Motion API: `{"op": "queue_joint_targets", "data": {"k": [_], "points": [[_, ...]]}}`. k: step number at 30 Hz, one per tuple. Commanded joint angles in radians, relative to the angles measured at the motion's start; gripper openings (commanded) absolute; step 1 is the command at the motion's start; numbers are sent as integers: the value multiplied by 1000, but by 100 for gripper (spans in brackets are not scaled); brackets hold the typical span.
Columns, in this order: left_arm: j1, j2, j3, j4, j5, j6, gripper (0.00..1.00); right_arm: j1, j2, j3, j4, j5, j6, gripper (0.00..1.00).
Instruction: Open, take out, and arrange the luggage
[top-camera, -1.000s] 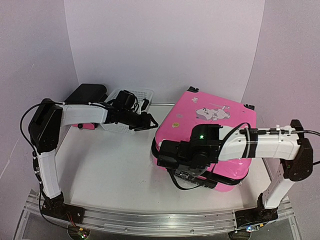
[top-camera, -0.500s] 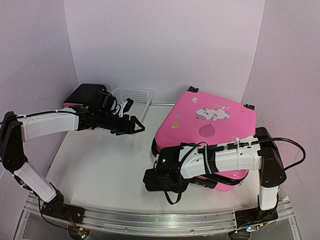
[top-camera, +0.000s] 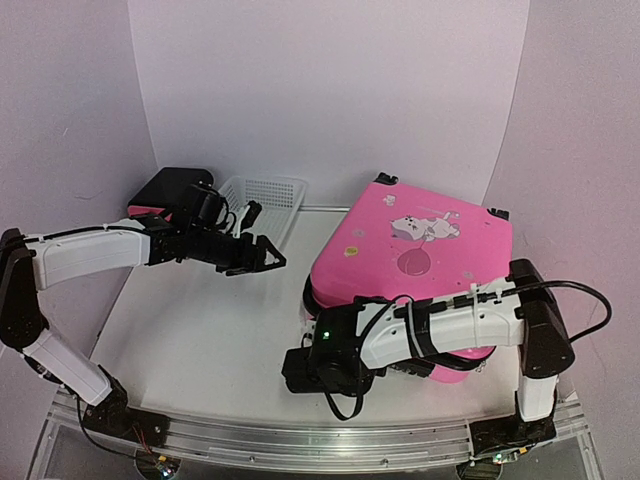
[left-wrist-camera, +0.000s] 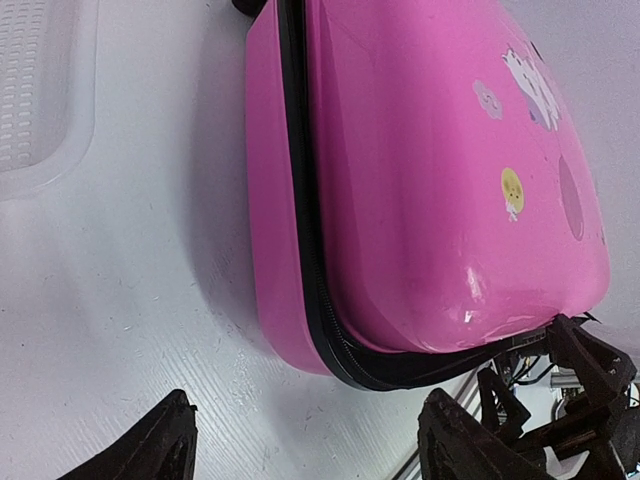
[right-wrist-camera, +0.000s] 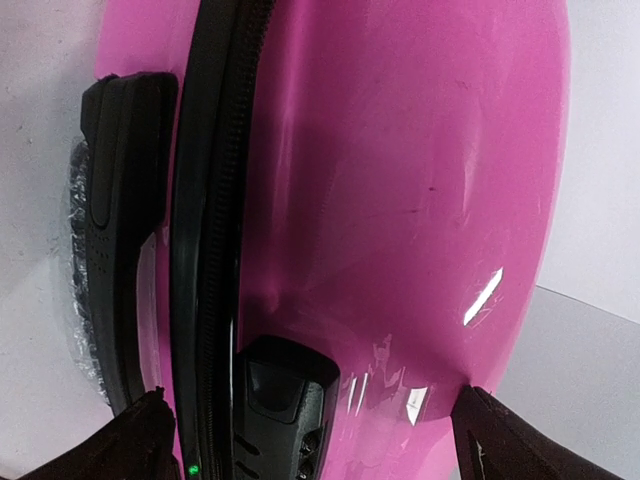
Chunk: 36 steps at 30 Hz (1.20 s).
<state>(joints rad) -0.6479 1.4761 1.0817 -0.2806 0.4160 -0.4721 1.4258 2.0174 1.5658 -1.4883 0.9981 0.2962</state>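
Note:
The luggage (top-camera: 420, 250) is a glossy pink hard-shell case lying flat at the right of the table, stickers up, lid down on its black zipper band (left-wrist-camera: 305, 250). My left gripper (top-camera: 262, 255) hovers open over the table to the left of the case, apart from it; its tips frame the case's near corner (left-wrist-camera: 310, 450). My right gripper (top-camera: 318, 368) is low at the case's front-left corner, wide open. Its view faces the pink shell (right-wrist-camera: 400, 180), a black handle (right-wrist-camera: 120, 230) and a black lock (right-wrist-camera: 285, 410), with nothing gripped between the fingers (right-wrist-camera: 325, 440).
A white mesh basket (top-camera: 262, 205) and a black drawer unit (top-camera: 170, 190) stand at the back left against the wall. Bare white table (top-camera: 200, 330) lies between the arms. The right arm's cable loops hang by the case's front edge (top-camera: 350, 395).
The left gripper moved left, away from the table's middle, and opened wider. The right arm turned its gripper at the case's front-left corner.

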Motion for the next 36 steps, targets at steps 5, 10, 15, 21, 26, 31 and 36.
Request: {"op": "queue_joint_targets", "data": {"k": [5,10,15,21,26,31,36], "points": [[-1,-29,12,25,14,-10,77,-63,-34,-48,-25,96,34,98],[-1,-29,11,25,16,-15,78,-64,-48,-11,-66,124,56,98],[-1,-27,9,24,21,-18,78,-75,-57,5,-119,171,87,98],[-1,-34,12,26,55,-35,78,-88,-87,26,-150,182,94,98],[1,-57,9,45,127,-58,81,-96,-113,50,-150,187,94,98],[10,-87,-31,84,186,-90,82,-97,-171,76,-168,209,120,98],[11,-70,-64,192,294,-164,80,-96,-244,61,-151,246,178,98]]}}
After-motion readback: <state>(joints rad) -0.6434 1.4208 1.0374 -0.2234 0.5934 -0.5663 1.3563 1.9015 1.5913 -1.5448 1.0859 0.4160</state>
